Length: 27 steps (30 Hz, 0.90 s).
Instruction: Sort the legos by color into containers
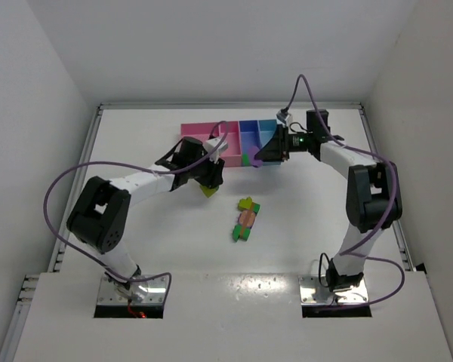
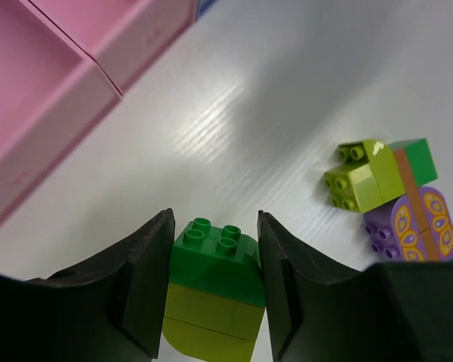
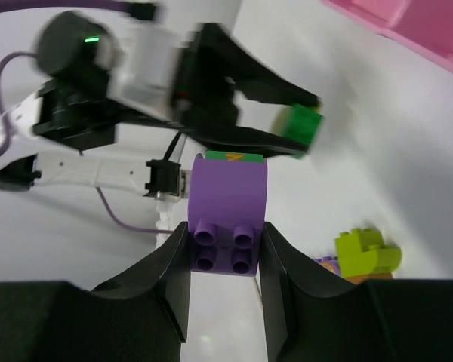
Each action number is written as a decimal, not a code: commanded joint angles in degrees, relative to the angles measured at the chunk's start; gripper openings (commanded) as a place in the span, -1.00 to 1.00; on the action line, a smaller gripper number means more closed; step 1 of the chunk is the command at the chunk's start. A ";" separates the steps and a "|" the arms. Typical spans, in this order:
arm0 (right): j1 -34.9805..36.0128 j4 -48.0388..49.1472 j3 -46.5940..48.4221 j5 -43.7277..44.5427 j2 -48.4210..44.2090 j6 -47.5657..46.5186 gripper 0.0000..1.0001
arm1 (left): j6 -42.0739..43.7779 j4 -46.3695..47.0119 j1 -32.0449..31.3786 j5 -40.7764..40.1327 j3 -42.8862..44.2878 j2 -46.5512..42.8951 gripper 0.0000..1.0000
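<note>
My left gripper [image 1: 210,181] is shut on a stack of two legos, a green brick [image 2: 215,256] on a yellow-green one [image 2: 210,320], just off the front of the pink trays. In its wrist view both jaws press the stack's sides. My right gripper [image 1: 258,157] is shut on a purple lego [image 3: 228,200] with a green piece [image 3: 238,157] stuck to its far end. It hangs at the front edge of the purple-blue tray [image 1: 249,134]. A loose cluster of legos [image 1: 245,219] lies mid-table: yellow-green [image 2: 359,177], green [image 2: 419,158], and purple with a butterfly print [image 2: 411,226].
The containers stand in a row at the back: wide pink tray [image 1: 200,136], narrow pink tray [image 1: 230,143], then purple-blue and light blue [image 1: 266,130]. The two grippers are close together in front of them. White walls bound the table on three sides.
</note>
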 commanded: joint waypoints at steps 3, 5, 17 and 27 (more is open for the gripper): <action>-0.59 5.46 -0.06 -5.57 -4.92 1.43 -1.00 | -2.91 -0.88 0.02 3.15 2.71 4.35 -0.02; -0.59 5.99 0.46 -6.18 -4.92 1.43 -1.00 | -3.62 -0.88 0.02 3.15 3.85 4.36 0.29; 0.10 9.33 -1.56 -11.89 -4.92 0.90 -1.00 | -24.96 17.89 7.57 42.51 5.09 1.72 0.76; 2.31 9.86 -1.03 -12.95 -4.92 1.43 -1.00 | -43.32 38.39 7.05 50.88 5.09 2.86 0.67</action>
